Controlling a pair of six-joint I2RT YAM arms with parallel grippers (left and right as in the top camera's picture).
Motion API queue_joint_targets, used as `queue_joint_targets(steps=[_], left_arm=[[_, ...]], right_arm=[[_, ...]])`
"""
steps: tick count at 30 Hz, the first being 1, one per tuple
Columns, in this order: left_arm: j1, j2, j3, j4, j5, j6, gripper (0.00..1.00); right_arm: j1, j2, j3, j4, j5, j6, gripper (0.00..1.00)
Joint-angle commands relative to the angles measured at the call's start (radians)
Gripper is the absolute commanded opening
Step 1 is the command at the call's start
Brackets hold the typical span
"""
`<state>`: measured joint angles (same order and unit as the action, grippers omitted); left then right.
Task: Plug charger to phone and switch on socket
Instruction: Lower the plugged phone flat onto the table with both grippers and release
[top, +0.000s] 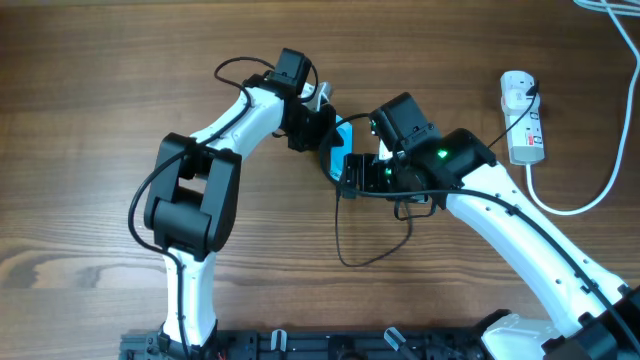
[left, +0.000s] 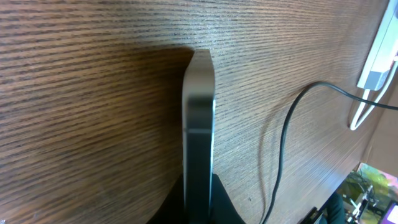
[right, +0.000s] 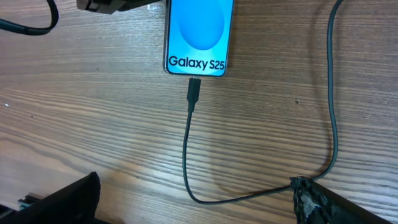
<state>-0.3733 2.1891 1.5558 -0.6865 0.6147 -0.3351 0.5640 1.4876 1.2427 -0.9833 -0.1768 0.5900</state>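
The phone (right: 199, 34) has a cyan screen reading "Galaxy S25". My left gripper (top: 315, 128) is shut on it. In the left wrist view the phone (left: 199, 118) shows edge-on, clamped between the jaws (left: 199, 202). The charger's connector (right: 194, 90) meets the phone's bottom edge. Its thin black cable (right: 186, 158) curves down and right to my right gripper's right finger. The right gripper (right: 196, 186) is open, just below the phone (top: 338, 148) in the overhead view (top: 352, 172). The white socket (top: 522, 118) lies far right with the black plug (top: 531, 95) in it.
The socket's thick white cord (top: 590, 200) loops along the right edge of the wooden table. The charger cable (top: 350, 250) hangs in a loop in front of the right arm. The socket also shows at the top right of the left wrist view (left: 376, 62).
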Motion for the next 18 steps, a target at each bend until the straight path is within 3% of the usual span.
queue_joint_targets(steps=[1,3,5,9,12,15,18], left_arm=[[-0.003,0.020,-0.049,-0.024,-0.124,-0.011,0.07],[-0.003,0.020,-0.049,-0.024,-0.139,-0.010,0.11],[-0.004,0.020,-0.049,-0.027,-0.176,-0.010,0.25],[-0.004,0.020,-0.049,-0.043,-0.252,-0.011,0.33],[-0.004,0.020,-0.049,-0.059,-0.302,-0.011,0.51],[-0.004,0.020,-0.049,-0.092,-0.378,-0.011,0.55],[-0.003,0.019,-0.048,-0.130,-0.432,-0.014,0.80]], right_arm=[[-0.003,0.010,0.008,0.003,0.025,0.016,1.00],[-0.003,0.010,0.008,0.002,0.024,0.016,1.00],[-0.003,0.010,0.008,0.003,0.029,0.023,1.00],[-0.004,0.010,0.008,0.000,0.051,0.024,1.00],[-0.012,0.010,0.008,-0.002,0.059,0.049,1.00],[-0.048,0.010,0.008,-0.006,0.059,0.049,1.00],[-0.128,0.010,0.008,-0.007,0.083,0.034,1.00]])
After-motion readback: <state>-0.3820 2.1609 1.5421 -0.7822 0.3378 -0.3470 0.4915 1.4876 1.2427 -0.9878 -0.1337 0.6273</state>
